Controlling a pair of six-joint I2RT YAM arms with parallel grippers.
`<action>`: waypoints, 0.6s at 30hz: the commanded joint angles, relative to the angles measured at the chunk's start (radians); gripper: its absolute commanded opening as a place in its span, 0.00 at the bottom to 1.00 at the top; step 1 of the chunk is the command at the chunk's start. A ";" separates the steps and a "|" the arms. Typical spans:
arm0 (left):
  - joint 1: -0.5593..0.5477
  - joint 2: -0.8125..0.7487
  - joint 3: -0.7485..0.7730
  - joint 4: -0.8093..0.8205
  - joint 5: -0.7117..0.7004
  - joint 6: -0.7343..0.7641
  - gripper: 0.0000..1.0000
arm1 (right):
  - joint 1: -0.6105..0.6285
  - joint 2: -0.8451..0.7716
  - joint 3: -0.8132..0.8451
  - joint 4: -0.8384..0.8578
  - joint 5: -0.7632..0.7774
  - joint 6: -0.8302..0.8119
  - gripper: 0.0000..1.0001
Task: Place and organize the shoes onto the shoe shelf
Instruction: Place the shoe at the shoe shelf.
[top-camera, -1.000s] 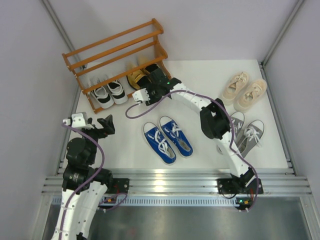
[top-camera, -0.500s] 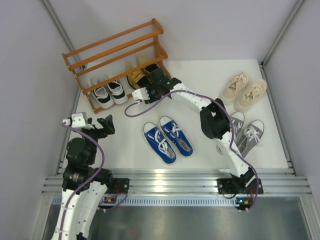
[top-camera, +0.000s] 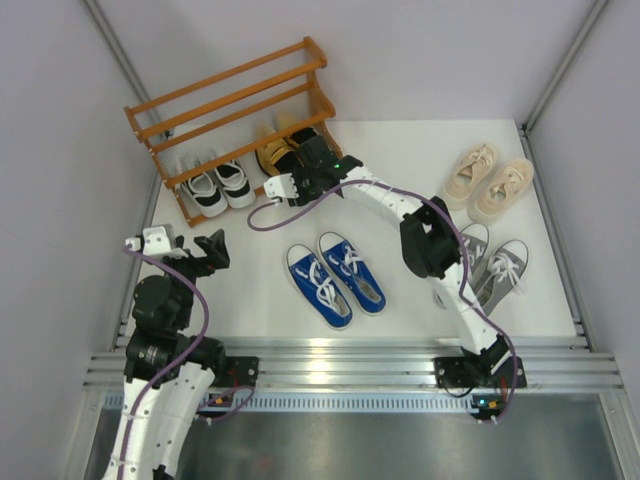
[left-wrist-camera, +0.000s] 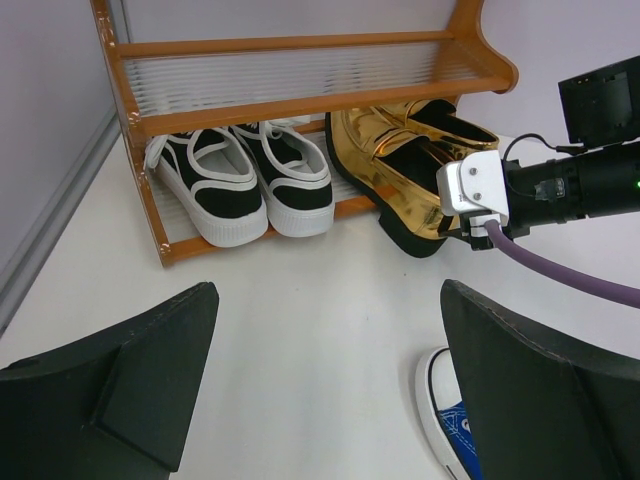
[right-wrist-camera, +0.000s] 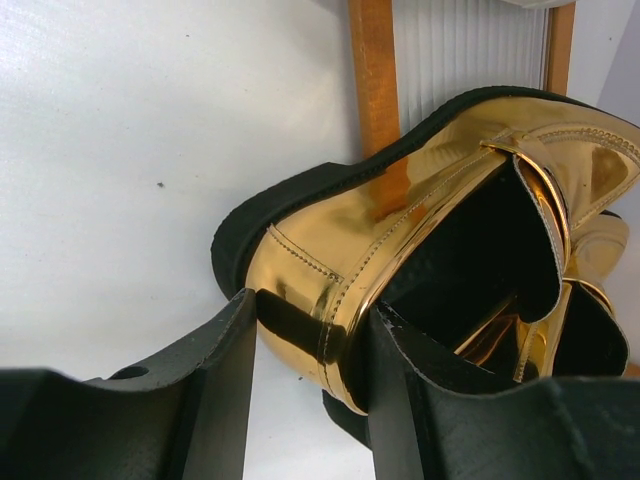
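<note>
The orange-brown shoe shelf (top-camera: 230, 95) stands at the back left. Black-and-white sneakers (top-camera: 218, 185) sit on its bottom tier, left side. My right gripper (top-camera: 303, 155) is shut on the heel of a gold loafer (right-wrist-camera: 400, 220), one finger inside the shoe and one outside. The loafer's heel lies across the front slat (right-wrist-camera: 372, 70), its partner (right-wrist-camera: 600, 260) beside it. Both loafers (left-wrist-camera: 400, 175) show in the left wrist view on the tier's right side. My left gripper (top-camera: 212, 250) is open and empty above the table, with the blue sneakers (top-camera: 335, 278) to its right.
Beige lace-ups (top-camera: 490, 180) lie at the back right and grey sneakers (top-camera: 490, 262) in front of them. The shelf's two upper tiers (left-wrist-camera: 300, 100) hold nothing. Grey walls close in the left, back and right sides. The right arm's purple cable (left-wrist-camera: 560, 270) hangs near the loafers.
My right gripper has edged slightly toward the shelf with the gold loafer. The left arm has not moved.
</note>
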 joint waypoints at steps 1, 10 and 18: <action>0.003 -0.017 -0.004 0.025 -0.003 -0.010 0.98 | -0.006 -0.079 0.041 0.142 -0.008 -0.002 0.24; 0.003 -0.018 -0.004 0.025 -0.004 -0.010 0.98 | -0.006 -0.086 0.072 0.162 0.009 -0.008 0.24; 0.003 -0.023 -0.004 0.025 -0.004 -0.010 0.98 | -0.006 -0.105 0.084 0.166 0.013 -0.016 0.24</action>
